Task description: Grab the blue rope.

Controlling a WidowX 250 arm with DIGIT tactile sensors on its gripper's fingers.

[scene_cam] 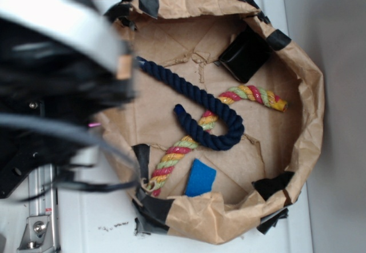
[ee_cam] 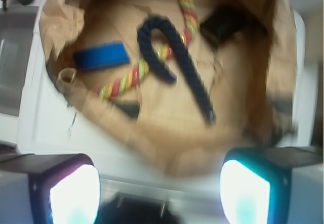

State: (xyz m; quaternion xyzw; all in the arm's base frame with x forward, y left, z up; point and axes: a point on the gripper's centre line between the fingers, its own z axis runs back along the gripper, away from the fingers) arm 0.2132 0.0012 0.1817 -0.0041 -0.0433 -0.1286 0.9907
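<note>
The blue rope (scene_cam: 201, 107) is a thick dark navy twisted rope lying in a hook shape on the floor of a brown paper basket (scene_cam: 309, 110). It crosses over a red-yellow-green striped rope (scene_cam: 177, 153). In the wrist view the blue rope (ee_cam: 174, 57) lies ahead, well beyond the fingers. My gripper (ee_cam: 159, 183) is open and empty, with its two bright pads wide apart, hovering over the basket's near rim. In the exterior view the arm is a blurred dark mass at the left and the jaws are hidden.
A flat bright-blue rectangle (scene_cam: 201, 178) lies near the striped rope's end. A black box (scene_cam: 246, 53) sits at the basket's far wall. Black tape patches mark the crumpled paper rim. The basket rests on a white surface (scene_cam: 103, 219).
</note>
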